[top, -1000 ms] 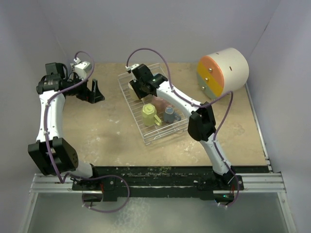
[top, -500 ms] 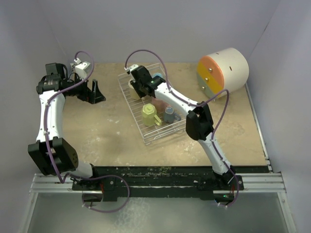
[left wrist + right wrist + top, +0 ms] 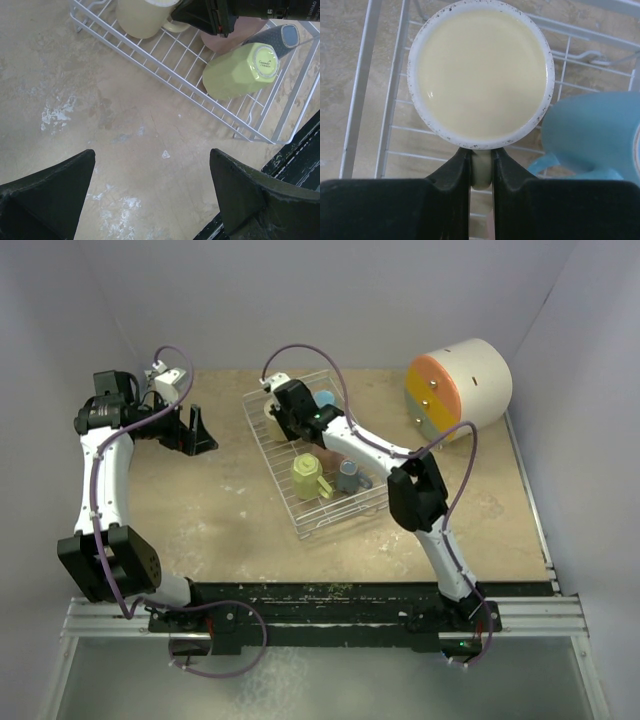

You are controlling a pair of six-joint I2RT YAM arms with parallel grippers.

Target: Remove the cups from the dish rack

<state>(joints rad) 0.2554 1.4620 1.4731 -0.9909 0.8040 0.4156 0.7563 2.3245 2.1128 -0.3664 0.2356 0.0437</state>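
Left gripper (image 3: 150, 200): fingers spread wide above bare table with nothing between them; only two dark fingertips (image 3: 45, 192) show in its wrist view, cut off by the lower edge.

Lime green faceted ceramic mug (image 3: 240, 70): in the near half of the silver-white wire dish rack (image 3: 358, 100), tilted, base toward the left wrist camera; the base stamp is too small to read. Grey-blue mug (image 3: 348, 476): just beside it. Pink mug (image 3: 232, 37): mostly hidden behind the lime mug and the right arm.

Right gripper (image 3: 481, 162): fingers pressed onto the handle of the cream-yellow glazed mug (image 3: 481, 75); this mug stands upside down at the far end of the rack, base rim speckled dark; in the top view the gripper covers it. Light blue mug (image 3: 595, 135): just beside it, cut off by the frame edge.

All five mugs lie within the rack.

Beige mottled tabletop (image 3: 100, 125): pale scuffs. Round cream drum with an orange-and-green face (image 3: 485, 375): far right corner. Plain pale walls (image 3: 350, 300) enclose the table.
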